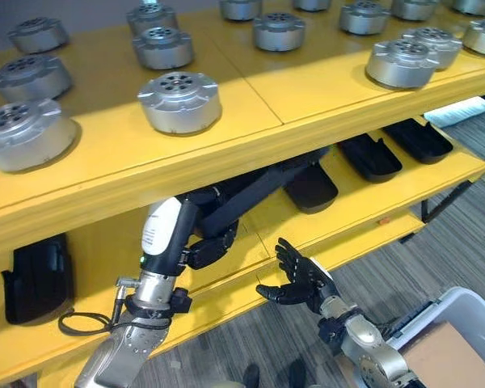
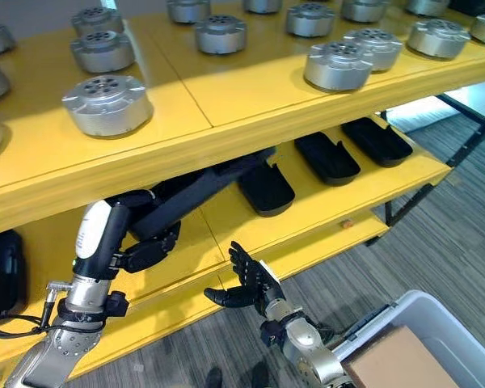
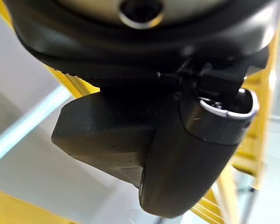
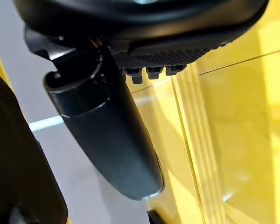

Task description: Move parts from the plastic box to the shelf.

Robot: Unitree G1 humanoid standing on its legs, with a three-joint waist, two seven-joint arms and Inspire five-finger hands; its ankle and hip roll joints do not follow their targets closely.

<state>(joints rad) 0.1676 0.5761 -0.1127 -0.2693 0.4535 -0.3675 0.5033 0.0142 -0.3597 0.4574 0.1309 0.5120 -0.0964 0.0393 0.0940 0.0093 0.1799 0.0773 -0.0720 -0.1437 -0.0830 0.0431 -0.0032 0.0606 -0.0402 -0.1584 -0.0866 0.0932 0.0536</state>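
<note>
Below the shelf edge [image 1: 250, 141], right hand [image 1: 301, 280] hangs spread.

Your top yellow shelf board [image 1: 250, 97] is crowded: round silver metal parts [image 1: 179, 101] stand in rows, with bare lanes between them and an open strip along the front edge. On the lower yellow shelf [image 1: 364, 202] stand black moulded trays [image 1: 370, 156]. Your left hand holds a long black part [image 1: 250, 194] under the top board; your right hand [image 1: 301, 279] hangs spread in free air before the shelf, beside the white plastic box [image 1: 469, 311].
</note>
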